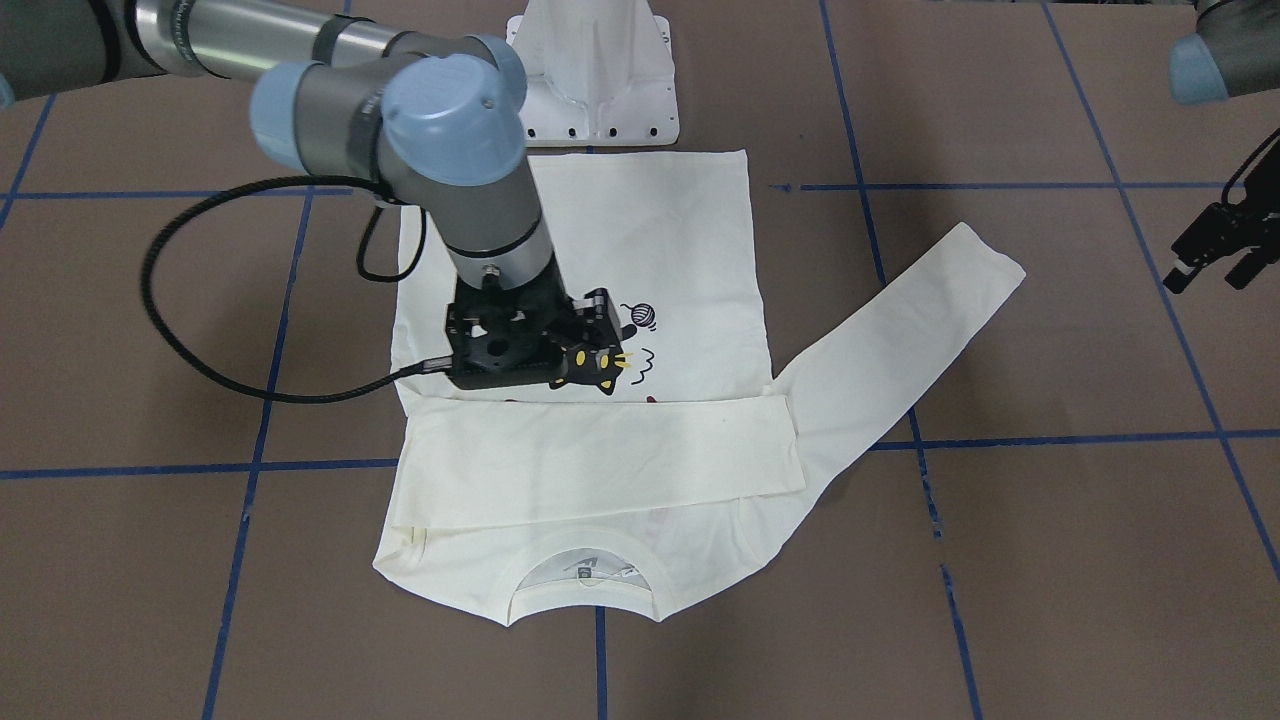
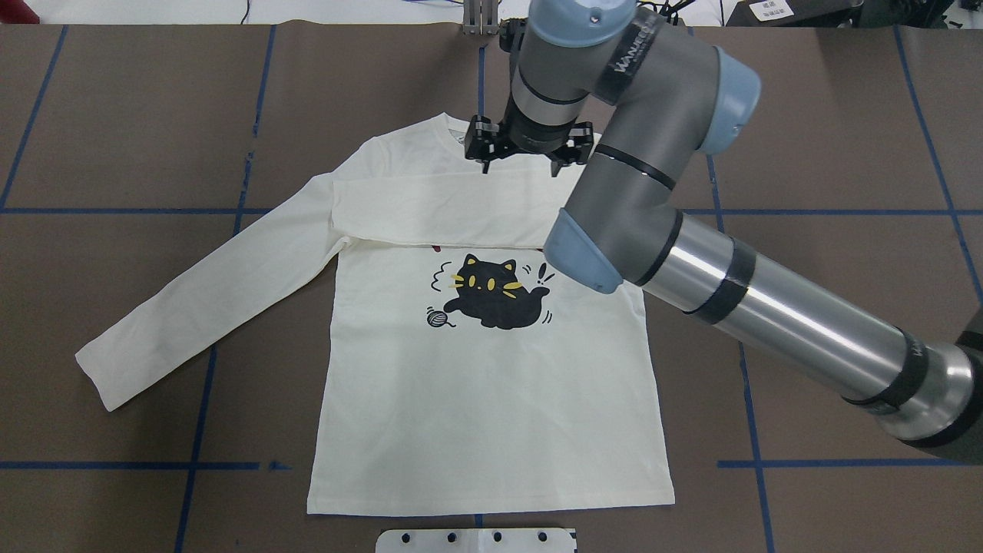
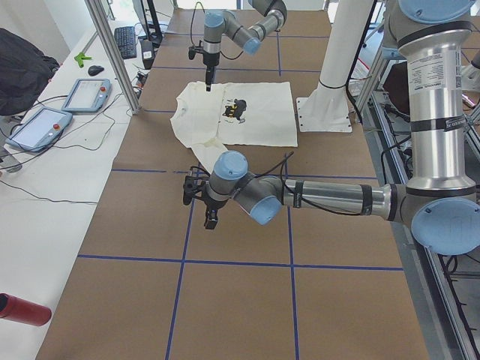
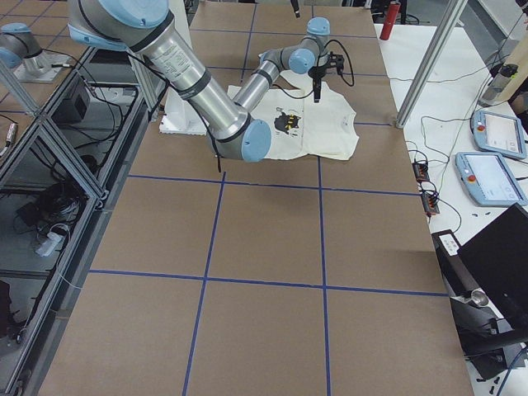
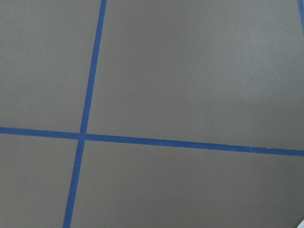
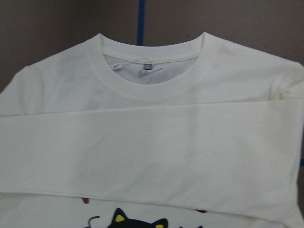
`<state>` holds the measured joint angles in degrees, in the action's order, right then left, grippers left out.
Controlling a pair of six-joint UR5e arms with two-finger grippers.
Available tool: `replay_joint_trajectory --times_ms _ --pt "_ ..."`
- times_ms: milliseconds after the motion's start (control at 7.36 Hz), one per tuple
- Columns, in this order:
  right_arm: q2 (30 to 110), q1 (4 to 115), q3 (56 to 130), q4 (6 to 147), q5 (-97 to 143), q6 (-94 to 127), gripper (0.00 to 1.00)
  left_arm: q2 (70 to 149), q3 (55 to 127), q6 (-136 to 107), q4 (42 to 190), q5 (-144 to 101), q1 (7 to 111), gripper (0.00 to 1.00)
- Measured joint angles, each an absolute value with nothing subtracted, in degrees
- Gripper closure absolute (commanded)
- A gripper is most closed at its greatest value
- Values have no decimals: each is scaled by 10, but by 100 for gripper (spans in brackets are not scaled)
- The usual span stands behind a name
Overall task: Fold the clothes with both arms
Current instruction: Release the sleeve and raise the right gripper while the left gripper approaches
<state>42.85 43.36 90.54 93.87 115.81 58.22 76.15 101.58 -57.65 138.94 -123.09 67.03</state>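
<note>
The cream long-sleeved T-shirt (image 1: 650, 230) (image 2: 491, 399) lies flat, print up, with the black cat (image 2: 491, 292) on its chest. One sleeve (image 2: 438, 207) (image 1: 600, 450) is folded across the chest just below the ribbed collar (image 6: 147, 71). The other sleeve (image 2: 207, 292) (image 1: 900, 340) lies spread out on the table. My right gripper (image 2: 528, 150) (image 1: 530, 345) hangs above the folded sleeve near the collar; it is open. My left gripper (image 1: 1212, 272) (image 3: 211, 219) is open over bare table, away from the spread sleeve's cuff.
The white pedestal base (image 1: 595, 70) (image 2: 476, 540) stands just behind the shirt's hem. Blue tape lines (image 5: 85, 137) cross the brown table. On the side bench lie tablets (image 3: 45, 124) and a red bottle (image 3: 22, 309), beside a metal post (image 3: 112, 52).
</note>
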Motion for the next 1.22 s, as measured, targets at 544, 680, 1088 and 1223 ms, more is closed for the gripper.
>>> replay_joint_trajectory --times_ms 544,680,1088,1223 --pt "573 516 1025 1031 1197 393 0 702 1077 -842 1419 -1054 421 0" --pt "595 523 1032 1030 1203 368 0 697 1079 -865 1410 -1021 380 0" --pt "626 529 1051 1028 1228 351 0 694 1078 -889 1376 -972 320 2" --pt "628 529 1052 1028 1230 350 0 697 1076 -899 1369 -960 303 3"
